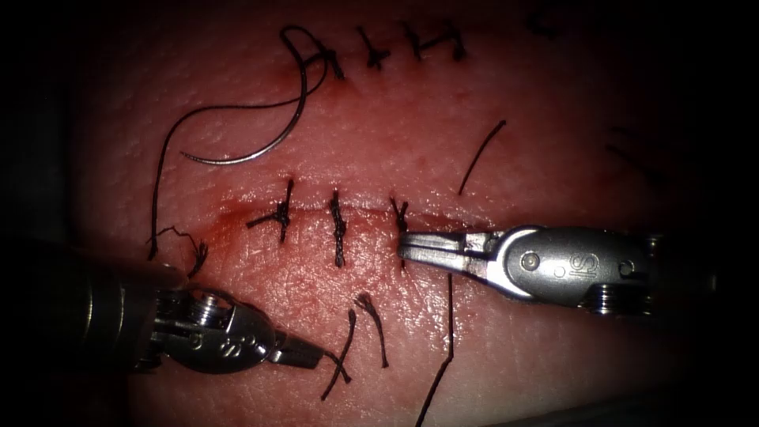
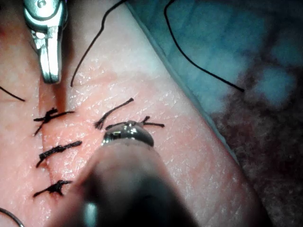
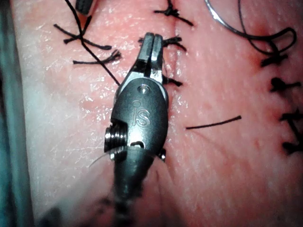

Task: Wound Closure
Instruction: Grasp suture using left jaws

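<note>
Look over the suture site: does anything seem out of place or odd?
Yes. The needle lies loose on the tissue above the cut, held by neither tool. Cut ends of thread lie scattered around the stitches, and red fluid stains the cut's left end.

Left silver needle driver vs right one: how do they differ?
The right needle driver rests its tip at the cut's rightmost dark stitch; the left needle driver sits below the cut, by crossed loose thread ends. The right needle driver lies nearly level, jaws shut; the left needle driver angles in from lower left. Shared: neither holds the curved steel needle, lying free on the tissue above the cut; any grip on thread is unclear.
</note>
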Controlling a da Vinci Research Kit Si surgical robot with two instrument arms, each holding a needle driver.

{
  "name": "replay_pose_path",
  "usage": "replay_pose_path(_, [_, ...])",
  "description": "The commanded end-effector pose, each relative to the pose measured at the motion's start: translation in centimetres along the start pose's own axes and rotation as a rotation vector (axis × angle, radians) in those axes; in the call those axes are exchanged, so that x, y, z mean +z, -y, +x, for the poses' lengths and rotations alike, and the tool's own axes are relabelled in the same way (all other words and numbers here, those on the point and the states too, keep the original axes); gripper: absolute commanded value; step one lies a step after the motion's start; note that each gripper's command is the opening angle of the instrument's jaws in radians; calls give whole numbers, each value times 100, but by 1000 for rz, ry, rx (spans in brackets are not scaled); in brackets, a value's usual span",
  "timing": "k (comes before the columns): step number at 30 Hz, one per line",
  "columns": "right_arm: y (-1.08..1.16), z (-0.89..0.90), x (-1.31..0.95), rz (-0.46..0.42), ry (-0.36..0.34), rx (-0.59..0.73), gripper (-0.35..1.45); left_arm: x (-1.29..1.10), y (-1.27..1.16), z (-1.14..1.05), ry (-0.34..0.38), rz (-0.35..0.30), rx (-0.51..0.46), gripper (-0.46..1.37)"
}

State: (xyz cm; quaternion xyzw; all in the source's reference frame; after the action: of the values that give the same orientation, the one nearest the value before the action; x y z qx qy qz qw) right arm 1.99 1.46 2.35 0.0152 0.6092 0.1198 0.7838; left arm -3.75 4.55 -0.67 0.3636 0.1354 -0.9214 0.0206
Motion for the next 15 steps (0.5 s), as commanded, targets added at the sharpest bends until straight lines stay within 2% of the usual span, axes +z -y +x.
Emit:
replay_pose_path(1, [1, 0, 0, -4, 0, -1, -35, 0, 0, 0, -1, -7, 1, -35])
replay_pose_path(15, [-1, 0, 1, -6, 1, 0, -35, -3, -2, 2, 0, -8, -2, -35])
